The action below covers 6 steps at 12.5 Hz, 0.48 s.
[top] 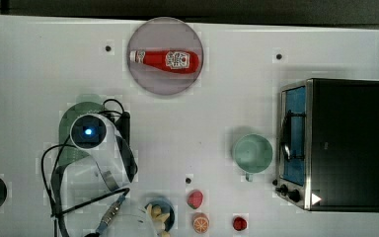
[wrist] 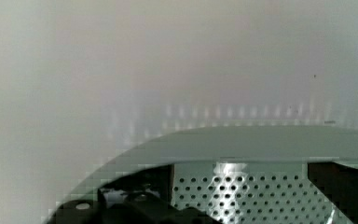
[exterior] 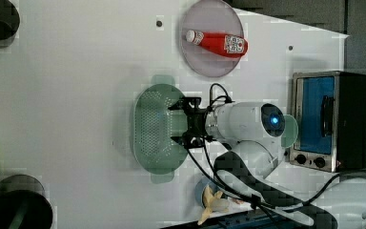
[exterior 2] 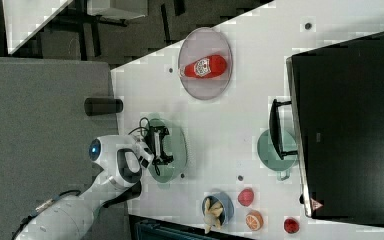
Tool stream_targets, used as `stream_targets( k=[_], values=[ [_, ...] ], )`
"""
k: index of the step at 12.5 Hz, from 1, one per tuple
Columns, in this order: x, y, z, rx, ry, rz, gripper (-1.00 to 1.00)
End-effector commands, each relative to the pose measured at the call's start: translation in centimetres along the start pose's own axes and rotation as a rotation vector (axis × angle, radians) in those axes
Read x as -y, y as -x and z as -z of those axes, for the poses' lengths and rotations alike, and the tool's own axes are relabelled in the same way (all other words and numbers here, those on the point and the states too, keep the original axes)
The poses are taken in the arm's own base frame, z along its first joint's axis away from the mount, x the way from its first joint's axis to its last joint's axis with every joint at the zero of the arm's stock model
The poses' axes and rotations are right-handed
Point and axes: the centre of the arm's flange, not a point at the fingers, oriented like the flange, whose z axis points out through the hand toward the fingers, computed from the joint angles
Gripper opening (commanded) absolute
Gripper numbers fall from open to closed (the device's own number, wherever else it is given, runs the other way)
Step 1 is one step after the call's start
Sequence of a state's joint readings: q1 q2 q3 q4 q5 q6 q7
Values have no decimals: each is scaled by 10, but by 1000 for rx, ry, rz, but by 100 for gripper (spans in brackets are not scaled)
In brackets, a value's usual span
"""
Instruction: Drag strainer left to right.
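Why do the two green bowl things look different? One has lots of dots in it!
The strainer is oval and bigger; the mug is round and smaller. The strainer is dotted with holes; the mug's inside is smooth. The mug has a little handle; the strainer has a wide rim. Both are pale mint green.

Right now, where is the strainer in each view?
Top view: strainer at left, mostly under the arm.
Left view: strainer at centre, left of the gripper.
Right view: left of centre.
Wrist view: perforated basin.
Shared landmark: ketchup bottle.

In the top view the arm hides most of the pale mint-green perforated plastic strainer (top: 68, 129), fingers buried underneath too.
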State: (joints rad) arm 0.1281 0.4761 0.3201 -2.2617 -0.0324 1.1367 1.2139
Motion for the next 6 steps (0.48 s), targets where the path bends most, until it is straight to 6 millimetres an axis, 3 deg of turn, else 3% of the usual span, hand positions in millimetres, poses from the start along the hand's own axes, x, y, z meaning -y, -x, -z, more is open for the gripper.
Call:
stream_targets(
  k=[1, 6],
  values=[
    [6, -66, 11, -39, 1, -55, 100],
    [4, -132, 19, -79, 5, -35, 100]
  ],
)
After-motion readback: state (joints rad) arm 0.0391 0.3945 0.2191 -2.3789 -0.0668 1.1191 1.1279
